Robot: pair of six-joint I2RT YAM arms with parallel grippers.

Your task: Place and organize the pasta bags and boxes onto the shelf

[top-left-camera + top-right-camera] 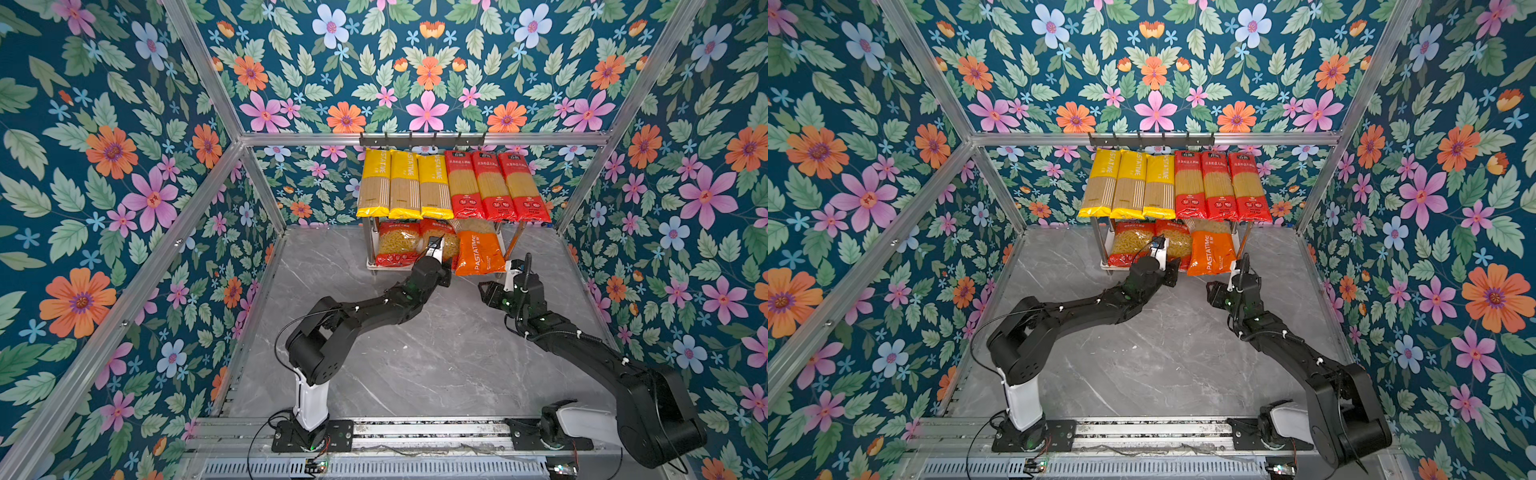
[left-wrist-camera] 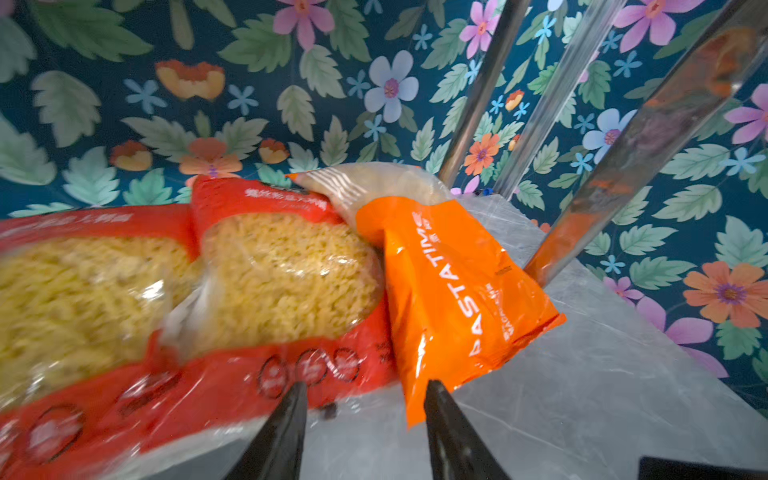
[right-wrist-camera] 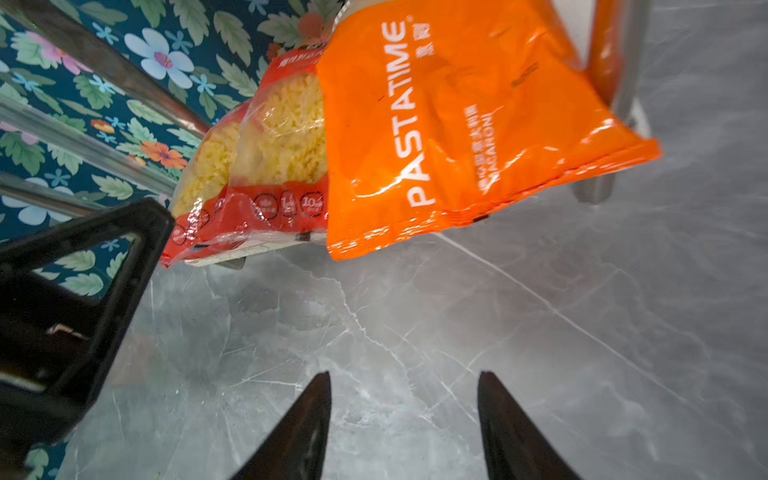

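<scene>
Where the two arms rise from the lower edge of both top views, the grey marbled surface lies between them.

Right gripper: right of centre in both top views, short of the shelf. Its jaws are set wide, with only the surface between them.

Left gripper: centre frame, at the front of the lower tier. Its jaws are parted and grip nothing; their tips flank the line where the middle red macaroni bag meets the orange macaroni bag.

Shelf: upper centre, against the far wall.

Lower tier, left to right in the frame: outer red macaroni bag, middle red macaroni bag, orange macaroni bag. Both red bags show clear windows upward, with their red base bands toward the lower frame. The orange bag's long axis runs up the frame and the PASTATIME lettering reads along it. Its near end juts past the board's front edge, and its clear far end touches the middle red bag.

Upper tier: three yellow PASTATIME packs on the left and three red spaghetti packs on the right. They lie side by side and touching, with their long axes running up the frame in a slight fan and their printed headers at the far end.

Hook rail: black, just beyond those far ends.
</scene>
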